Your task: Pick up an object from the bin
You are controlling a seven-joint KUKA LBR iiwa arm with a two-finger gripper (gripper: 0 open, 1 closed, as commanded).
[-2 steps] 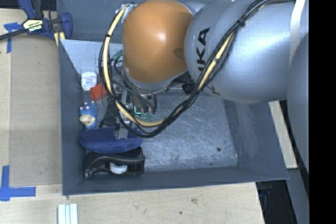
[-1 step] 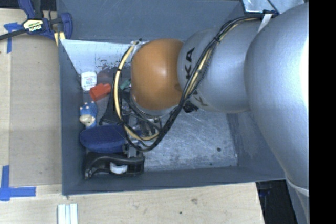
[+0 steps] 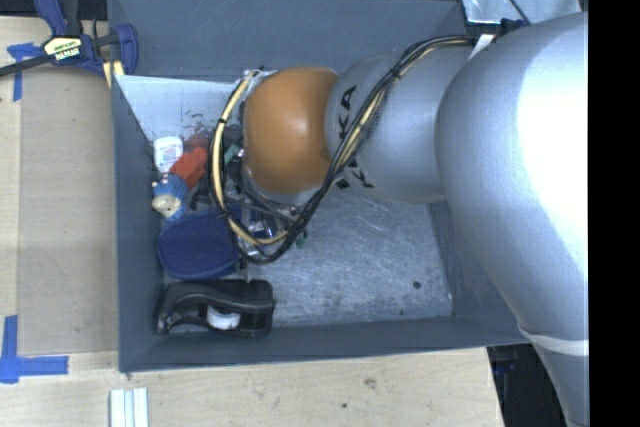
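My gripper shows as a dark body below the arm's orange cover, low over the left half of the bin. Just left of and below it lies a dark blue rounded thing, touching or nearly touching it. A small red-orange thing with a white cap lies to the gripper's upper left, against the bin's left wall. Below that sits a small yellow and pale piece. A black tool-like thing with a white part lies in the front left corner.
The arm's thick silver body spans the bin's right and back. All the loose things crowd along the left wall. Bare grey floor lies to the gripper's lower right.
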